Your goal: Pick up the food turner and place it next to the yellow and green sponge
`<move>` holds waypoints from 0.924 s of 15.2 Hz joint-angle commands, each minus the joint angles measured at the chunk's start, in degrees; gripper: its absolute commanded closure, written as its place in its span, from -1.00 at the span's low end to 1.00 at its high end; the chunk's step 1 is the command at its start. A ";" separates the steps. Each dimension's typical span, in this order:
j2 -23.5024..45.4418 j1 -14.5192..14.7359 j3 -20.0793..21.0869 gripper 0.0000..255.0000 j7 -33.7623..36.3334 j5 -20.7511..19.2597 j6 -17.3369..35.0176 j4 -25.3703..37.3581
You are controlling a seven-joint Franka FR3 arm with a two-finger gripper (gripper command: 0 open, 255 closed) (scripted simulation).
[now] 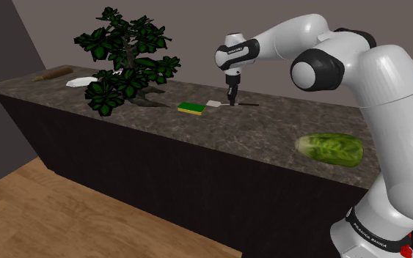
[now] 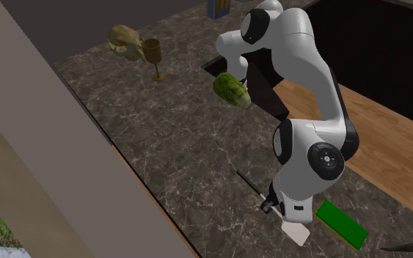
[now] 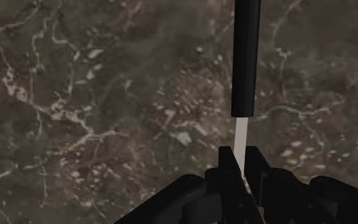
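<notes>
Food turner [image 3: 245, 57]: thin pale neck pinched in the closed hand [image 3: 238, 162], blade low at the tabletop [image 1: 285, 124] just beside the green-and-yellow sponge [image 1: 191, 108]; hazard: the narrow grip may let the long dark handle swivel and knock the sponge.

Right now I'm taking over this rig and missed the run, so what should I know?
Gripper: shut on the food turner, clasping its thin white shank near where it meets the black handle.
Food turner: low at the dark marbled counter, white blade close beside the yellow and green sponge; whether it rests on the surface, I cannot tell.
Done: turner gripped, beside the sponge.
Left: set down if needed, open, withdraw.
</notes>
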 commanded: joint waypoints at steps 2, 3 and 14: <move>0.00 0.00 0.00 -1.00 0.00 0.00 0.01 0.00; 0.00 0.00 0.00 -1.00 0.00 0.00 0.01 0.00; -0.78 -0.53 -0.27 -1.00 0.54 -0.46 -6.78 6.15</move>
